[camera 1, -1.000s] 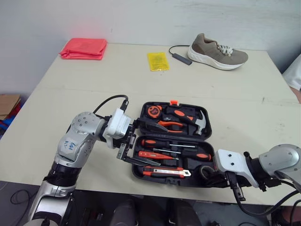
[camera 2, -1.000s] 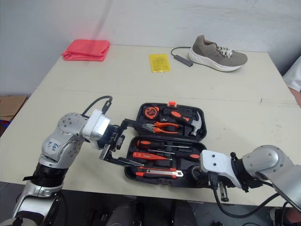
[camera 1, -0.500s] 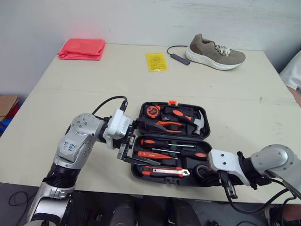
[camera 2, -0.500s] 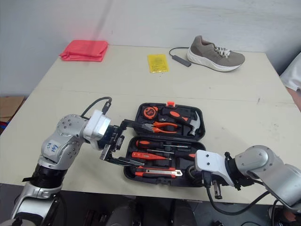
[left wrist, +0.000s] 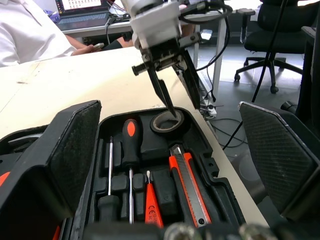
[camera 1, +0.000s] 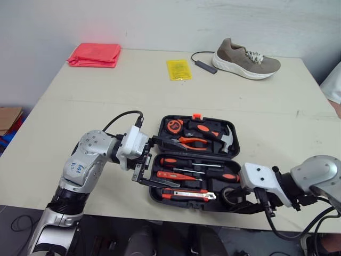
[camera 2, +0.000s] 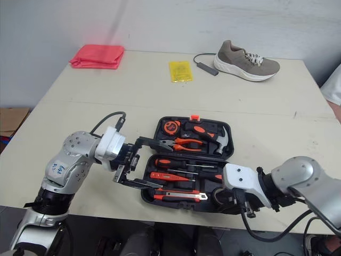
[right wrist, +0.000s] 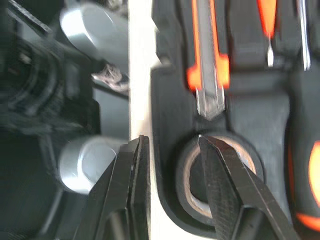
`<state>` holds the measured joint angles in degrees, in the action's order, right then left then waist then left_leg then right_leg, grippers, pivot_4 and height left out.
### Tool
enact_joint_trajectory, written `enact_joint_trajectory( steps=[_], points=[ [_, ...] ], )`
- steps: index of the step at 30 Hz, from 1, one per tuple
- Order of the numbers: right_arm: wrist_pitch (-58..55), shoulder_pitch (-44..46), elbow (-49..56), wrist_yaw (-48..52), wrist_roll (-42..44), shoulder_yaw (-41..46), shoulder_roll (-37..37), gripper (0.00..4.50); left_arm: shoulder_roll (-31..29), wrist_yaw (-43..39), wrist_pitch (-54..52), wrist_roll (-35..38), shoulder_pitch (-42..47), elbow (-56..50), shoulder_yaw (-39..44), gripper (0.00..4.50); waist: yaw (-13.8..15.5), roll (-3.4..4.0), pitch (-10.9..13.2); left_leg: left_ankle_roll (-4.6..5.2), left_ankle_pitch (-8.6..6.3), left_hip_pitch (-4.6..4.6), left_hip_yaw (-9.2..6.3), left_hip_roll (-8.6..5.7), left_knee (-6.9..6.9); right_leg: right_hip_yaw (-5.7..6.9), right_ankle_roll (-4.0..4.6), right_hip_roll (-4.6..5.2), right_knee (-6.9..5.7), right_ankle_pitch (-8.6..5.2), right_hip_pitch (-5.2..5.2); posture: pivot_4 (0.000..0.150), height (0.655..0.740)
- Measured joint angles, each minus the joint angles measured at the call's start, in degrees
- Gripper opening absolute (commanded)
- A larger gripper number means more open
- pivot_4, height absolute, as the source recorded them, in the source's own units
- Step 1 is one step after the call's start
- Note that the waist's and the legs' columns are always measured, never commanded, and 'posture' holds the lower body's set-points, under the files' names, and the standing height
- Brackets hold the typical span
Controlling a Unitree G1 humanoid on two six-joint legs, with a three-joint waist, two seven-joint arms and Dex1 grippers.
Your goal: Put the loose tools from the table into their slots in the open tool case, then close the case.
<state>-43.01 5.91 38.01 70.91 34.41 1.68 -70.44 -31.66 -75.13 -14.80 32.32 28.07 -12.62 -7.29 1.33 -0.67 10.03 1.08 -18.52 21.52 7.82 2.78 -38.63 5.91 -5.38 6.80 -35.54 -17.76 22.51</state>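
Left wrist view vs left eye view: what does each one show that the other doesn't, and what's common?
Left wrist view adds the room behind: a laptop and an office chair.
Left eye view adds the shoe, red cloth, yellow packet, and the case's far half with hammer, pliers and tape measure.
Shared: the open tool case, screwdrivers, utility knife, tape roll, the right gripper at that roll, and the left gripper open around the case's end.
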Motion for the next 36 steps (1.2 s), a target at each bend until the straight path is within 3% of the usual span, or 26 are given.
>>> enact_joint_trajectory(
  steps=[2,5,6,7,15,19,24,32,36],
  points=[
    [0.2,-2.5,-0.1,0.1,2.0,4.3,1.5,1.64,-0.2,0.0,0.0,-0.1,-0.1,0.1,0.0,4.5,0.1,0.0,0.0,0.0,0.0,0.02,-0.03,0.0,0.0,0.0,0.0,-0.01,0.02,0.0,-0.01,0.15,0.74],
    [3.6,-6.7,-0.3,-0.6,5.0,11.0,8.7,0.92,-0.4,0.0,0.2,-0.2,-0.3,0.1,0.1,4.5,0.1,-0.04,0.0,0.0,0.0,0.01,-0.05,-0.01,-0.01,0.02,-0.01,-0.03,0.02,0.0,-0.05,0.15,0.74],
    [6.1,-8.8,-0.3,-0.8,5.3,12.6,12.0,0.33,-0.4,0.0,0.3,-0.3,-0.4,0.1,0.1,4.5,0.1,-0.06,0.0,0.0,0.0,0.01,-0.07,0.0,-0.02,0.04,-0.01,-0.05,0.02,0.0,-0.07,0.15,0.74],
    [8.1,-10.7,-0.5,-0.8,5.1,12.8,13.9,0.03,-0.5,0.0,0.5,-0.3,-0.5,0.2,0.1,4.5,0.1,-0.05,0.0,0.0,0.0,0.01,-0.04,-0.03,-0.02,0.04,-0.01,-0.05,-0.02,0.0,-0.04,0.15,0.74],
    [30.7,-18.9,-11.4,-1.3,-6.7,8.6,26.2,0.03,-0.5,0.1,0.8,-1.2,-0.6,2.1,0.1,4.5,-0.1,-0.05,0.0,0.0,0.0,-0.14,0.17,-0.01,-0.02,0.12,-0.07,-0.17,-0.09,0.03,-0.02,0.15,0.74],
    [43.1,-19.6,-20.8,-0.3,-14.1,3.8,27.0,0.03,-1.1,-0.1,0.8,-1.4,-0.6,2.4,0.1,4.5,-0.1,-0.04,0.0,0.0,0.0,-0.21,0.29,-0.02,0.0,0.07,-0.07,-0.17,-0.09,0.03,-0.01,0.15,0.74],
    [52.3,-18.6,-26.2,-0.6,-15.6,1.5,29.0,0.03,-1.4,-0.1,0.9,-1.9,-0.6,2.7,0.0,4.5,-0.5,-0.36,-0.2,-0.06,0.01,-0.41,0.28,0.09,0.01,0.05,-0.04,-0.21,-0.14,0.02,-0.14,0.15,0.74],
    [52.5,-19.3,-26.7,-2.8,-12.4,1.3,30.6,0.03,-2.3,0.5,1.1,-2.9,-0.8,4.4,0.6,4.5,-1.4,-0.53,-0.3,-0.15,-0.03,-0.35,0.19,0.16,0.05,-0.21,0.09,-0.01,-0.15,-0.01,-0.11,0.15,0.74],
    [45.5,-20.5,-20.7,-6.1,-7.2,7.5,27.7,0.03,-5.1,3.2,2.3,-4.8,-2.6,7.2,4.2,4.5,-1.4,-0.01,0.0,-0.11,-0.03,-0.31,0.25,0.04,0.06,-0.16,0.09,0.42,-0.28,-0.02,0.02,0.15,0.74]
  ],
)
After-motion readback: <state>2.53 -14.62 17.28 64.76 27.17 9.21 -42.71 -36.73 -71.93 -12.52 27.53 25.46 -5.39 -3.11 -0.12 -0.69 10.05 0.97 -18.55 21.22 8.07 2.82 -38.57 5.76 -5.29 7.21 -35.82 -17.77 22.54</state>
